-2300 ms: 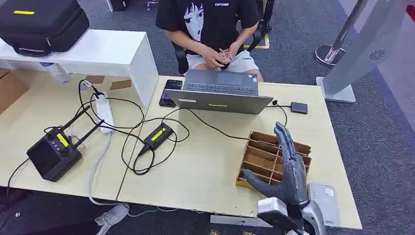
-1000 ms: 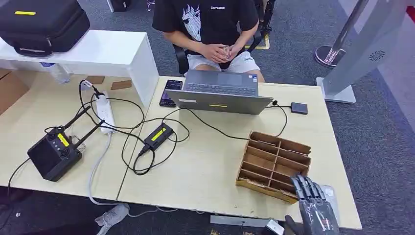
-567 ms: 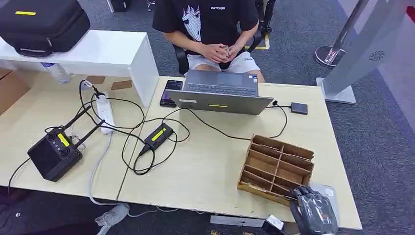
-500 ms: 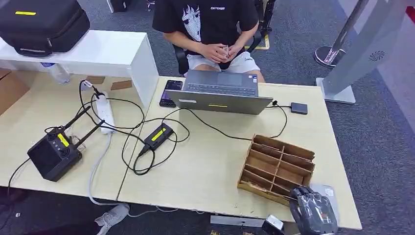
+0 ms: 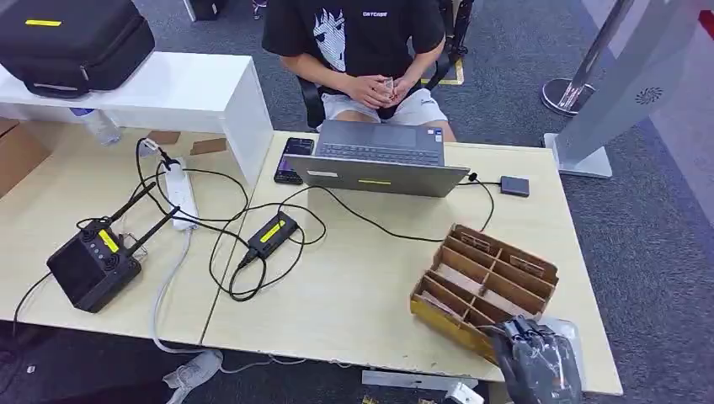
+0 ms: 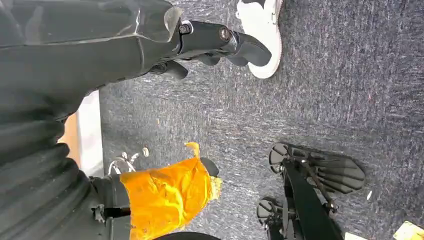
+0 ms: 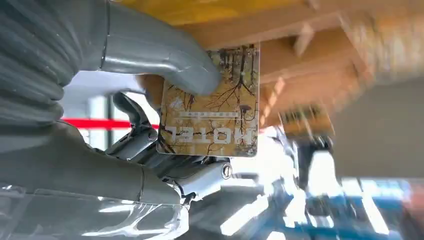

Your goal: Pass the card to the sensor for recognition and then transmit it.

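Observation:
A hotel card (image 7: 210, 107) printed with bare trees is pinched between the thumb (image 7: 160, 52) and the darker fingers of my right hand (image 5: 537, 367). That hand is low at the table's front right corner, against the near corner of a wooden divider box (image 5: 487, 279), which lies skewed and tipped. The box's underside (image 7: 300, 30) is close above the card in the right wrist view. A pale grey flat device (image 5: 567, 331) lies beside the hand, partly hidden by it. My left hand (image 6: 215, 37) hangs over the carpet, holding nothing.
A person (image 5: 362, 38) sits behind the open laptop (image 5: 376, 156). A small black box (image 5: 514, 186) on a cable lies at the far right. A phone (image 5: 291, 158), power strip (image 5: 179, 192), cables and a black unit (image 5: 91, 266) cover the left.
My right hand dropped from above the wooden box to its front right corner. In the last half second the box swung round and tipped up on the hand's side.

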You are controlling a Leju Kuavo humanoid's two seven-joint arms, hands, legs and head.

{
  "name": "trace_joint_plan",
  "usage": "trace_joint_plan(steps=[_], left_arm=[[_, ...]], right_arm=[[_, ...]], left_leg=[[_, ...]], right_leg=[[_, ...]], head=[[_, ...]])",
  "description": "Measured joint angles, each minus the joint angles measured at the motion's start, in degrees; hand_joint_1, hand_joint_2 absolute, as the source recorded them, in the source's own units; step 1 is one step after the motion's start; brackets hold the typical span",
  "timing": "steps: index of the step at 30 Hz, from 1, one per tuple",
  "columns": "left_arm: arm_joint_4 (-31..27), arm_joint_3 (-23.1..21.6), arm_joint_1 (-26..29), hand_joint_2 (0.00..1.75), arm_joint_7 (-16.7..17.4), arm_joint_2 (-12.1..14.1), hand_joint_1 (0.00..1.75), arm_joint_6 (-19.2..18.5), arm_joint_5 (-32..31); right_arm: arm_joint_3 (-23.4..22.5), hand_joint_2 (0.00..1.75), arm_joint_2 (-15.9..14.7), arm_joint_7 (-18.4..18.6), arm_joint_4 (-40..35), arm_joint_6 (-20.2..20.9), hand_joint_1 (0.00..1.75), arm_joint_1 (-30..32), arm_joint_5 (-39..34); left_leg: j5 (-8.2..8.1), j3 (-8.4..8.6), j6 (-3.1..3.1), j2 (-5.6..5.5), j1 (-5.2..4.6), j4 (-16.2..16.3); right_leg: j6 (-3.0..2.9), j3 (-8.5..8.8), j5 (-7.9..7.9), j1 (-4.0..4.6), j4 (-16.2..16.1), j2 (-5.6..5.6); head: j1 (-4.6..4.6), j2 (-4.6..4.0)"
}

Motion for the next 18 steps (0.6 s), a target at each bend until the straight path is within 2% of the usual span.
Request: trace_joint_plan(steps=[5,9,13,18], left_arm=[[0.0,0.0,0.0,1.75,0.0,0.0,0.0,0.0,-0.2],[0.0,0.0,0.0,1.75,0.1,0.0,0.0,0.0,-0.4],[0.0,0.0,0.0,1.75,0.1,0.0,0.0,0.0,-0.4],[0.0,0.0,0.0,1.75,0.1,0.0,0.0,0.0,-0.4]], right_arm=[[-3.2,1.75,4.7,-6.6,-3.8,-0.9,1.4,0.5,1.6],[-6.7,1.75,9.9,-13.0,-6.7,-0.9,1.36,1.0,0.9],[-9.0,1.75,13.1,-14.9,-7.4,-0.9,1.38,1.2,0.4],[-10.6,1.75,14.7,-15.4,-7.4,-0.9,1.4,1.2,-0.3]], left_leg=[[0.0,0.01,0.0,0.02,0.01,0.0],[0.0,0.0,0.0,0.01,0.01,0.0],[0.0,-0.01,0.0,0.01,0.0,0.0],[0.0,-0.01,0.0,0.02,-0.03,0.0]], right_leg=[[-0.01,-0.01,-0.01,0.01,0.0,0.01],[-0.01,-0.01,-0.01,0.01,0.0,0.01],[-0.01,0.0,-0.01,0.0,0.0,0.01],[-0.01,0.0,-0.01,-0.03,0.0,0.01]], head=[[0.0,0.0],[0.0,0.0],[0.02,0.0],[0.02,0.0]])
